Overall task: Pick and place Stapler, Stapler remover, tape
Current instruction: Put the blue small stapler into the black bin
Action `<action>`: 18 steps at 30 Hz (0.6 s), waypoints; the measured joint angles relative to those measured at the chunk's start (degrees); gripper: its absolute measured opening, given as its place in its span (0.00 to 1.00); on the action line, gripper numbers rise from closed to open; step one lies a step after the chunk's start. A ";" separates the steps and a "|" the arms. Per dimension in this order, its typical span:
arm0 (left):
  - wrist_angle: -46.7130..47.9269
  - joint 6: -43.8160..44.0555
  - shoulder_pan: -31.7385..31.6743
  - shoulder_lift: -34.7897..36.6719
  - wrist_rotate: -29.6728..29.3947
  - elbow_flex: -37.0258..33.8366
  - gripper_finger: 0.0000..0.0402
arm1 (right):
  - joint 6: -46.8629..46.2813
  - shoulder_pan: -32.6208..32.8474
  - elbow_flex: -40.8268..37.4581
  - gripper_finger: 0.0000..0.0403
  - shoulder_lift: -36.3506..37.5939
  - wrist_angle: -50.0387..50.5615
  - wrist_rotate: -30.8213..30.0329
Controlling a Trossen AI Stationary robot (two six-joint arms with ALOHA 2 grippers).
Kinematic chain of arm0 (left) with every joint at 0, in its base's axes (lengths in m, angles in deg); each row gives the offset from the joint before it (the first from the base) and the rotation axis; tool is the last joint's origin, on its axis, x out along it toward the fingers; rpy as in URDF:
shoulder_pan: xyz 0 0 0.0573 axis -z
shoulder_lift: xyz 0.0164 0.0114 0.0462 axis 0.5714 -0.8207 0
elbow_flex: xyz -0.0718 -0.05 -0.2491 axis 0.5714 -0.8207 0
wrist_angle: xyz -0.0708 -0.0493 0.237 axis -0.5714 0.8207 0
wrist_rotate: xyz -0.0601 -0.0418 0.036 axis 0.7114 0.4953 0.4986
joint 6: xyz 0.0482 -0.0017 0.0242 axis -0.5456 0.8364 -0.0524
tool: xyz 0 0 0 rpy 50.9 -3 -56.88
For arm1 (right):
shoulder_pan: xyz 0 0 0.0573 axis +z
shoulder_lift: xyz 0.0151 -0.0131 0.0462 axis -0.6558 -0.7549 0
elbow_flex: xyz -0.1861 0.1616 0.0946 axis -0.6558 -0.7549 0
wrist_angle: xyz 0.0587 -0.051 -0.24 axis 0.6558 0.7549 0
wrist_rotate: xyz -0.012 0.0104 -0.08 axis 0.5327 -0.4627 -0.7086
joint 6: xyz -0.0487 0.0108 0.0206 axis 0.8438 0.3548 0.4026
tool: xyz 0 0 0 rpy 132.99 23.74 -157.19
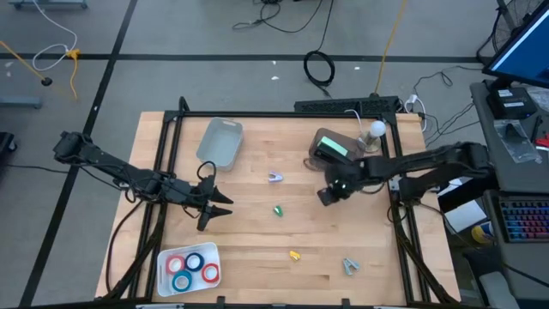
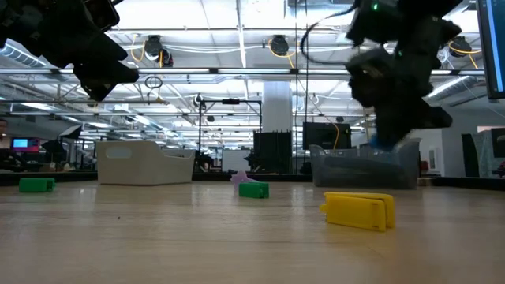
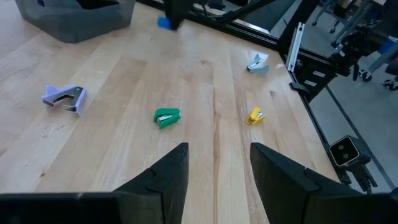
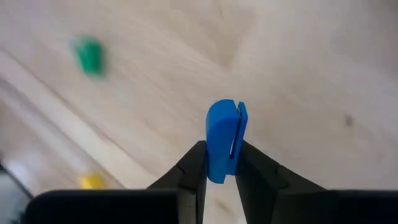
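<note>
Red and blue tape rolls [image 1: 193,267] lay in a white tray [image 1: 169,281]; a blue stapler [image 4: 224,140] stood upright between jaws.

bare wood between green stapler [image 1: 278,209] and yellow stapler [image 1: 295,255] lies open.

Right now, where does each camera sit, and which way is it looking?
High: overhead, straight down on the table; both arms show.
Low: table height, looking level across; yellow stapler near, arms above.
Left wrist: past the open left gripper toward the green stapler.
Right wrist: right gripper pinching a blue stapler.
Shared: green and yellow staplers appear in all four.
</note>
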State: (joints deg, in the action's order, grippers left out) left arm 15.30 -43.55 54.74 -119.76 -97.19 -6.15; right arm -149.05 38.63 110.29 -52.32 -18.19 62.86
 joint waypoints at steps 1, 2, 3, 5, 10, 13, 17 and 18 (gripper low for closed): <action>-0.02 0.02 -0.02 0.00 0.00 0.00 0.44 | 0.00 -0.75 0.00 0.15 1.71 -0.44 -1.09; -0.02 0.09 0.00 0.00 -0.02 0.00 0.44 | 0.09 -1.67 0.00 0.14 3.38 -0.53 -2.45; -0.04 0.09 -0.02 0.00 -0.01 0.00 0.44 | 0.40 -2.67 0.00 0.14 5.05 -0.48 -4.02; -0.02 0.11 0.00 0.00 -0.01 0.00 0.44 | 1.74 -5.15 0.00 0.14 8.41 -0.35 -7.35; -0.04 0.09 0.00 0.00 -0.01 0.00 0.44 | 8.65 -13.01 0.00 0.14 13.75 0.25 -12.59; -0.02 0.09 0.00 0.00 -0.01 0.00 0.44 | 13.85 -17.46 0.04 0.14 14.01 0.86 -12.33; 0.00 0.07 0.00 0.00 0.00 0.00 0.44 | 19.73 -21.85 0.04 0.14 12.67 3.82 -12.35; -0.02 0.08 -0.01 0.00 -0.01 0.00 0.44 | 20.84 -22.83 0.04 0.14 12.33 5.07 -12.50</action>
State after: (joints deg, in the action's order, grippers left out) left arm 15.28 -43.48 54.73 -119.76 -97.20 -6.15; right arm -128.21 15.80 110.33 -39.99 -13.12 50.36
